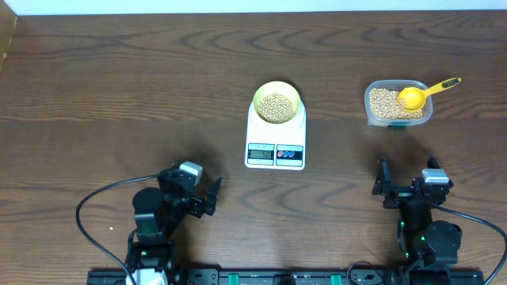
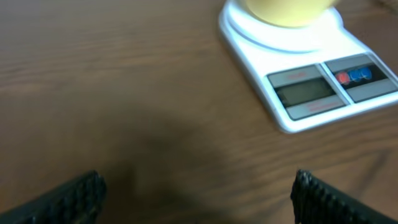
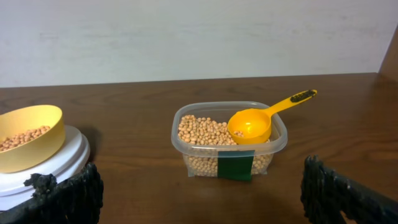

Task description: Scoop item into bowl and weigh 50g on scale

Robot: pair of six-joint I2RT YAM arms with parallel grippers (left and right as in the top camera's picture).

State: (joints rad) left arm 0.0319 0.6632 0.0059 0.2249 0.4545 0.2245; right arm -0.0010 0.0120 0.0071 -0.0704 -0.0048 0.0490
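The pale-yellow bowl (image 1: 295,93) stands on the white scale (image 1: 251,136), with a layer of tan grains, the item (image 1: 276,105), inside it. More of the item (image 1: 384,101) fills a clear container (image 1: 369,89) at the right, and a yellow scoop (image 1: 412,98) rests in it. My left gripper (image 1: 198,190) hangs open near the table's front, left of the scale (image 2: 311,81), nothing between its fingers. My right gripper (image 1: 405,184) is open too, in front of the container (image 3: 230,106) and apart from it. The bowl (image 3: 37,134) shows at the left of the right wrist view.
The scoop's handle (image 1: 445,83) sticks out past the container's far right corner. A green label (image 3: 235,167) marks the container's near wall. Cables run from both grippers out to the sides and toward the front edge. Bare wooden table (image 1: 119,95) lies left of the scale.
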